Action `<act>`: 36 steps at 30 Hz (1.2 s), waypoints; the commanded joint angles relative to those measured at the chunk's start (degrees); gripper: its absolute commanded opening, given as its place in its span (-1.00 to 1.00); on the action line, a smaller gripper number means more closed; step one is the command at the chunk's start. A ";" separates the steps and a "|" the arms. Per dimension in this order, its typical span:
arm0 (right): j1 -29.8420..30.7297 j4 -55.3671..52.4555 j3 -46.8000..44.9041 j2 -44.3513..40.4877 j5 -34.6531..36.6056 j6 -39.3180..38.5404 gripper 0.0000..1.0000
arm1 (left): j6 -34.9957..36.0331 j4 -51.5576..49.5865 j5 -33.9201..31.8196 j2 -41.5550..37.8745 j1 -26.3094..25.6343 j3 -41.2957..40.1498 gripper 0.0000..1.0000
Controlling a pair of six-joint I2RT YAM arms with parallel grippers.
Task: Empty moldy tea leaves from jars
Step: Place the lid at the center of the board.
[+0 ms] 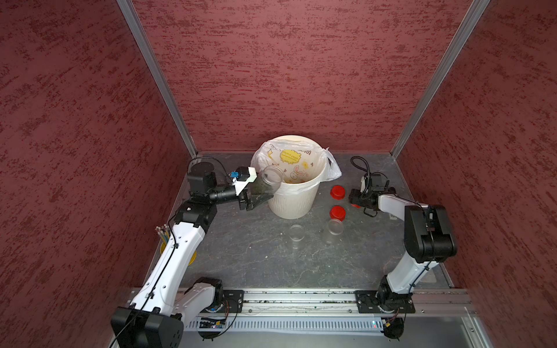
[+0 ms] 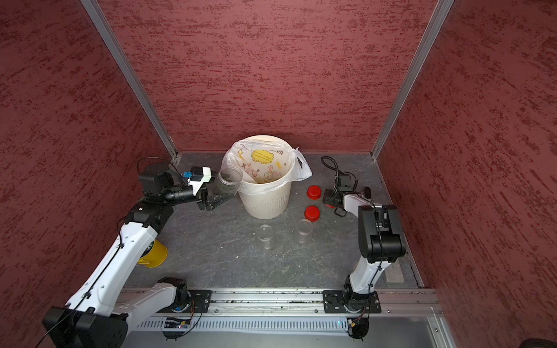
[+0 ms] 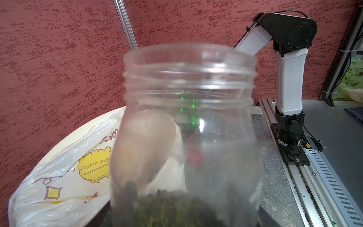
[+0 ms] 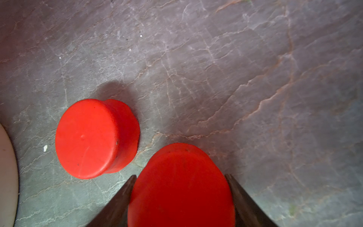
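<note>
The left pincer (image 1: 261, 192) pinched the open jar (image 1: 273, 176), tilted beside the rim of the bin (image 1: 289, 205), with the moldy tea leaves (image 3: 172, 208) lodged at its base. Tipping it mouth-down over the bag (image 1: 331, 168) would likely avoid spills. The right pincer (image 4: 180, 175) clasped a red cap (image 4: 180, 196).

walls (image 1: 271, 75) dark red, mottled | table (image 4: 235, 68) grey, pale-veined marble | bin (image 1: 291, 202) cream, ribbed | bag (image 3: 59, 186) white, yellow cartoon print | cap (image 4: 180, 186) bright red | jar (image 3: 186, 118) clear | tea leaves (image 3: 176, 208) dark olive | cup (image 2: 156, 254) yellow
</note>
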 commanded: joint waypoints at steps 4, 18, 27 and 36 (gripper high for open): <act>-0.43 0.04 1.36 0.42 0.03 0.15 0.52 | -0.41 0.82 -0.02 -1.09 0.30 -0.14 0.30; -0.39 0.19 0.32 -6.23 -1.90 1.90 0.71 | 0.52 -0.72 -3.00 -0.86 0.39 1.19 0.30; -0.38 2.60 -2.45 -16.70 -3.83 3.34 0.98 | 3.80 -7.63 -10.65 0.45 -0.05 7.87 0.31; -0.29 2.83 -3.05 -27.84 -7.36 4.32 0.98 | 16.82 -30.68 -26.77 9.08 -2.00 27.46 0.31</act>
